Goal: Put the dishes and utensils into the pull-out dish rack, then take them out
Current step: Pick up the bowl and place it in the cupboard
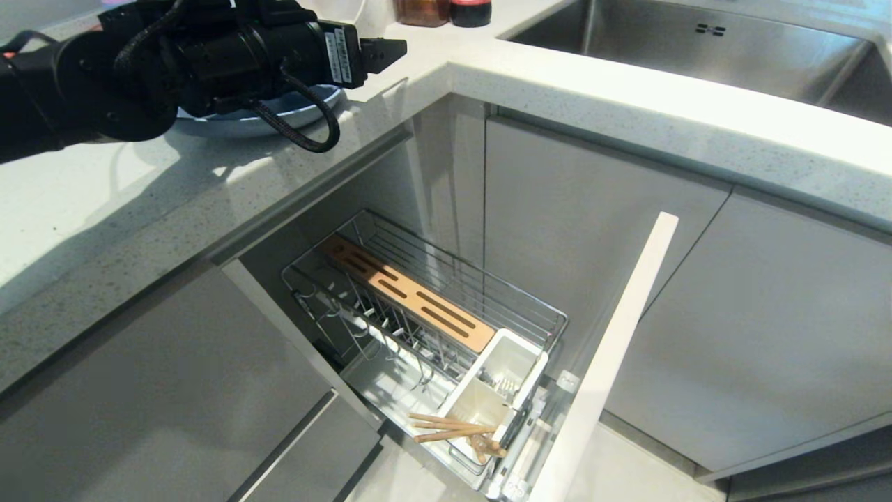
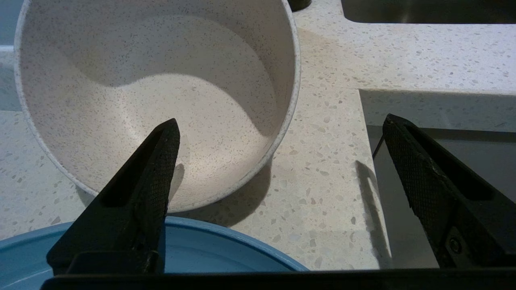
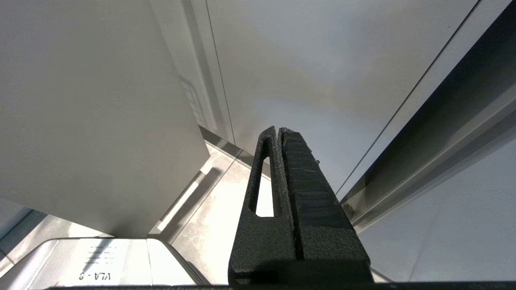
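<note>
**Speckled counter, rack pulled out**

Speckled white stone counter (image 2: 330, 169) carries the off-white round bowl (image 2: 161, 80) beside the light-blue round plate (image 2: 225, 249); only the left wrist view shows the bowl clearly. The left end effector (image 2: 278, 161) hangs over them, spread wide, holding nothing. The head view shows the chrome wire pull-out dish rack (image 1: 432, 314) with light-wood chopsticks (image 1: 449, 429) at its white cups. The right end effector (image 3: 282, 137) is closed, empty, by cabinet fronts.

The left arm reaches in from the left, roughly level above the counter (image 1: 104, 202); its left pincer (image 2: 282, 133) has its jaws spread wide and holds nothing. The right pincer (image 3: 279, 131) hangs low beside the cabinets, jaws pressed together, empty
</note>
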Robot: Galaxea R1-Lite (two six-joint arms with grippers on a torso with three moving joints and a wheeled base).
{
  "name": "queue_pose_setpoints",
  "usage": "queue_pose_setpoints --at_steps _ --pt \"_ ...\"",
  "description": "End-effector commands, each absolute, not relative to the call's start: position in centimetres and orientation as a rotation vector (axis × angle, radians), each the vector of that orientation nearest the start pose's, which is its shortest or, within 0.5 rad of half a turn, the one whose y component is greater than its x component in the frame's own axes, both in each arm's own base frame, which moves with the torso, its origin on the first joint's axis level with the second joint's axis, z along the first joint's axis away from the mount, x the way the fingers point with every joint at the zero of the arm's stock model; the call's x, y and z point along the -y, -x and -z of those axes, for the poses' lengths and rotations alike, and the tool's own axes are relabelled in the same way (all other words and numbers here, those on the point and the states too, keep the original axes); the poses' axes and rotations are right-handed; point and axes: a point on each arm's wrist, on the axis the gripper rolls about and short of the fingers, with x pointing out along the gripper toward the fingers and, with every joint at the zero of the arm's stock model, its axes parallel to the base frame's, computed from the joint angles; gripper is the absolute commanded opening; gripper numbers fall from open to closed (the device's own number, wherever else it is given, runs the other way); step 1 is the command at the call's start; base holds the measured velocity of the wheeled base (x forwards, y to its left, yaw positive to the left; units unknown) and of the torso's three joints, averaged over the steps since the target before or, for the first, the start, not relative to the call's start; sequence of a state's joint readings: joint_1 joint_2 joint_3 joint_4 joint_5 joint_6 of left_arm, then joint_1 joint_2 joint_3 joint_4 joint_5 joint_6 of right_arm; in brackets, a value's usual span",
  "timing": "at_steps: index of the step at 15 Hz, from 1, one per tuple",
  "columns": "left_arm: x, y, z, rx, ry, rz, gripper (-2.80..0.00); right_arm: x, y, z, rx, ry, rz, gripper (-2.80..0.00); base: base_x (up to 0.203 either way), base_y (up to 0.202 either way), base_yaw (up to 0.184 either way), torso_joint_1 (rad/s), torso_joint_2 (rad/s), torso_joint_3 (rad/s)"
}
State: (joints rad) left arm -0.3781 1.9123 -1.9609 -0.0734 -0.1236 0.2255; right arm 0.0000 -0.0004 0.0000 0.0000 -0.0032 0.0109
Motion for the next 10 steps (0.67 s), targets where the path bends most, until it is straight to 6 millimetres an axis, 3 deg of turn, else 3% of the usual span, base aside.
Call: queue_pose_setpoints --at_steps 1,10 --pt "14.12 -34.86 -37.56 0.168 -0.206 0.486 0.0 0.01 2.27 -7.51 -0.002 -0.011 0.003 -2.8 0.0 0.0 0.0 0.0 0.0 0.0" --pt "13.85 -35.29 -37.19 0.151 -0.207 0.477 0.0 0.01 2.27 -7.51 -0.002 -0.011 0.003 -2.8 0.0 0.0 0.0 0.0 0.0 0.0"
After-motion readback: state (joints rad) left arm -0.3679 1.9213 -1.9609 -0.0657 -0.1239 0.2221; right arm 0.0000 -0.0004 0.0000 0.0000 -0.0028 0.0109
